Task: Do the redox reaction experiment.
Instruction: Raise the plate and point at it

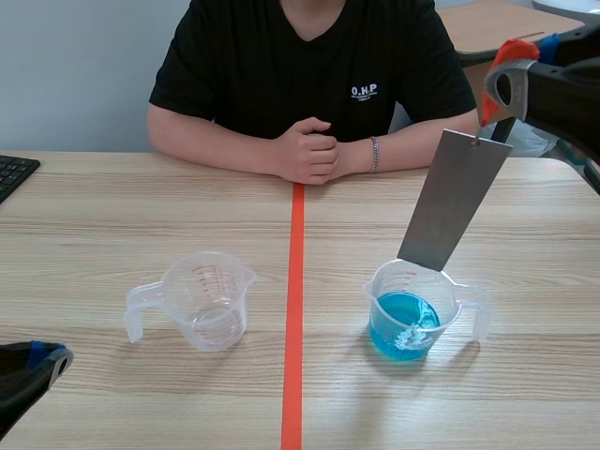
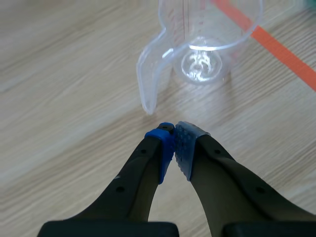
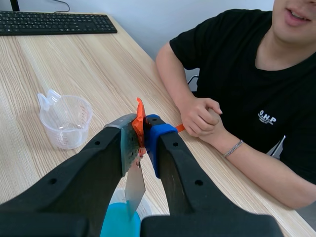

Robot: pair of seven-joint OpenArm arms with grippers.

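thin, stiff, likely light and prone to swing, the metal strip hangs toward 7 o'clock from the right gripper, which pinches it by its orange tab, tip at the rim of the blue beaker; left gripper, 8 o'clock, pressed together empty.

A pale wood-grain table is split by an orange-red tape line. Right of the line, a clear cup holds bright blue liquid with a whitish patch. Above it is a dull grey metal strip topped by an orange-red tab. Left of the line, the other cup is clear with red scale marks. The left gripper is black with one blue pad and one pale dotted pad. The right gripper is black with a blue pad. At the line's far end I see a black T-shirt with white lettering and a silvery bracelet. Far left of the line is a black keyboard.
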